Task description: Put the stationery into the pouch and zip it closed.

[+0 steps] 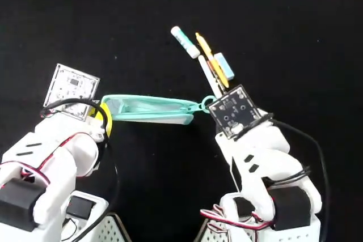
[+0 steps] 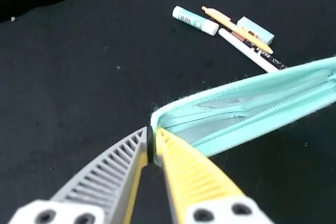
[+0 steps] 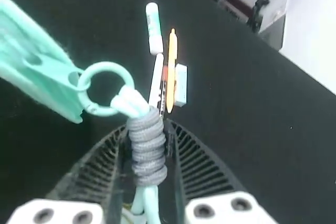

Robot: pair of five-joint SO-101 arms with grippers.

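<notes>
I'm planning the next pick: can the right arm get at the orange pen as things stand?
Probably not yet. The right end effector is shut on the zip pull cord of the pouch, so it would have to let go first. The orange pen lies close ahead, with nothing over it.

Mint pouch [image 1: 148, 109], unzipped; glue stick [image 1: 185, 42], orange pen [image 1: 211, 59], white pen [image 1: 210, 77], eraser [image 1: 224, 65] clustered nearby.

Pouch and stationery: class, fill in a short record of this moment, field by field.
Pouch: teal, zip open, held above the black table between the grippers
Left gripper: shut on one end of the pouch
Right gripper: shut on the zip pull cord
Stationery: glue stick, orange pen, white pen, blue eraser, together on the table, outside the pouch
Task state: nothing packed yet
</notes>
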